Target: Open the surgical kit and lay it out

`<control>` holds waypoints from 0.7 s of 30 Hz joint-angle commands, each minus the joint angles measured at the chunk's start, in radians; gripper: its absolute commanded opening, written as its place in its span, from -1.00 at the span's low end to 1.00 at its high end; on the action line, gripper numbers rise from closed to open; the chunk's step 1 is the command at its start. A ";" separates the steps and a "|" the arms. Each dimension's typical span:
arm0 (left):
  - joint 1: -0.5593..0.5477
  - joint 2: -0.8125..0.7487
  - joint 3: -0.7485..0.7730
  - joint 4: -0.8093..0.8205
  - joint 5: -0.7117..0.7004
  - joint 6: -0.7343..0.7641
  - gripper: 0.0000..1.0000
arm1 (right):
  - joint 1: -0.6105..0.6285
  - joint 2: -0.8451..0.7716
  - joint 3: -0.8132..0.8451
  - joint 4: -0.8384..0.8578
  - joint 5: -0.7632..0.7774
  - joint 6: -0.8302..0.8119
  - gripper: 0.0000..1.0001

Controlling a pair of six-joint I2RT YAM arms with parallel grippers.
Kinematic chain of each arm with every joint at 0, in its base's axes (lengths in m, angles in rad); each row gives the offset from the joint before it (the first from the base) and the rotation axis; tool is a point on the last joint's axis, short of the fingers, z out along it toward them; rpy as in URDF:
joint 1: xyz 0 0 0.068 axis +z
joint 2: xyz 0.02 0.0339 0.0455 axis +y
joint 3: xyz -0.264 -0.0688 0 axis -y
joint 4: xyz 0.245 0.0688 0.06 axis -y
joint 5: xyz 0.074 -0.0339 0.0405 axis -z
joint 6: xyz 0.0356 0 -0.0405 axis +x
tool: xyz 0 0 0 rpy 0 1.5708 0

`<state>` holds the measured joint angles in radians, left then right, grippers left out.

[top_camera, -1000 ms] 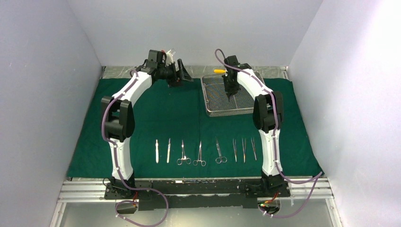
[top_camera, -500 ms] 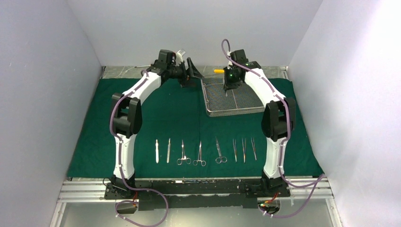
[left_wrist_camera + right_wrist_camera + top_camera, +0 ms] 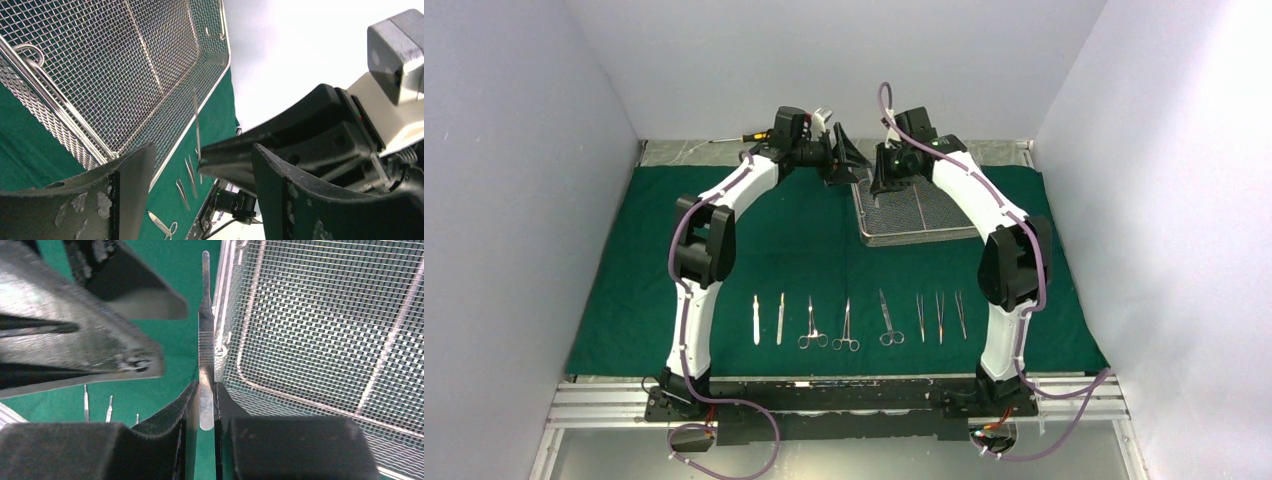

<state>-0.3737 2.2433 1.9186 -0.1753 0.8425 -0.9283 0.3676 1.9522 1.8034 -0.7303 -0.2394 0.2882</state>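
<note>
While right pincer (image 3: 206,405) is clamping the scalpel handle (image 3: 205,330) pointing twelve o'clock, left pincer (image 3: 202,150) is gaping at ten o'clock.

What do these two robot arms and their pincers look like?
Both the left arm and right arm have slim white segments, bulky black joints and a purple cable alongside. The left gripper and right gripper each have two black wedge-shaped fingers, scuffed grey.

No legible text, labels, brands or numbers in any view, instruments, tray and arm housings all unmarked.
</note>
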 commanded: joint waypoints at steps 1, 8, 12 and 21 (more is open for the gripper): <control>0.001 -0.020 -0.007 0.038 0.038 -0.009 0.46 | 0.030 -0.031 0.011 0.051 -0.030 0.021 -0.66; 0.001 -0.020 -0.004 0.011 0.036 0.005 0.04 | 0.062 -0.011 0.030 0.045 -0.029 0.018 -0.66; 0.001 -0.028 -0.006 0.006 0.039 0.018 -0.38 | 0.069 -0.005 0.039 0.047 -0.028 0.022 -0.66; 0.027 -0.078 -0.040 -0.068 0.051 0.132 -1.00 | 0.060 -0.066 -0.041 0.125 -0.057 0.052 0.08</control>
<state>-0.3630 2.2433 1.9007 -0.2142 0.8528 -0.8753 0.4328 1.9560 1.8111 -0.7155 -0.2649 0.3229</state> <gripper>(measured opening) 0.016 0.453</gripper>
